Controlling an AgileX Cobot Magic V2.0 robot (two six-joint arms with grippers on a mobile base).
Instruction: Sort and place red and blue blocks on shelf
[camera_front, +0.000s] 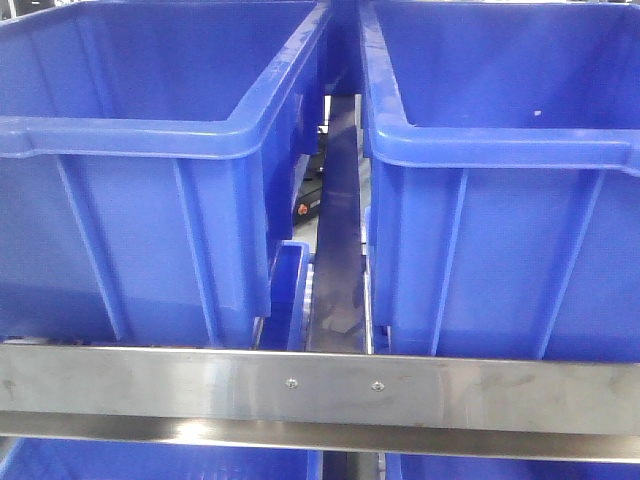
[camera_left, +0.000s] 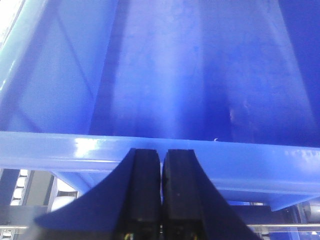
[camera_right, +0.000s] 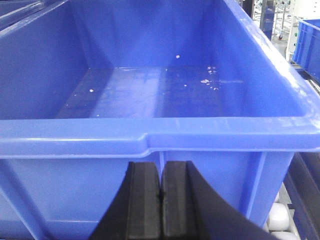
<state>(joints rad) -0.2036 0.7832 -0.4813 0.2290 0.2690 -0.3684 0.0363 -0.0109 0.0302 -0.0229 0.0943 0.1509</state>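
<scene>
Two blue bins on the shelf (camera_front: 320, 390), both grippers closed and empty.
Front view shows left bin (camera_front: 140, 180) and right bin (camera_front: 500, 190) side by side; only wrist views show the left gripper (camera_left: 161, 192) and right gripper (camera_right: 161, 200), lower centre.

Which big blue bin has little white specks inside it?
The bin in front of the right gripper: white specks dot its floor. The bin by the left gripper shows none.

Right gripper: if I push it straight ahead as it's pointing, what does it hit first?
Probably the blue bin's near wall, just under its rim. The right gripper, jaws shut, sits directly before it; depth is unclear.
</scene>
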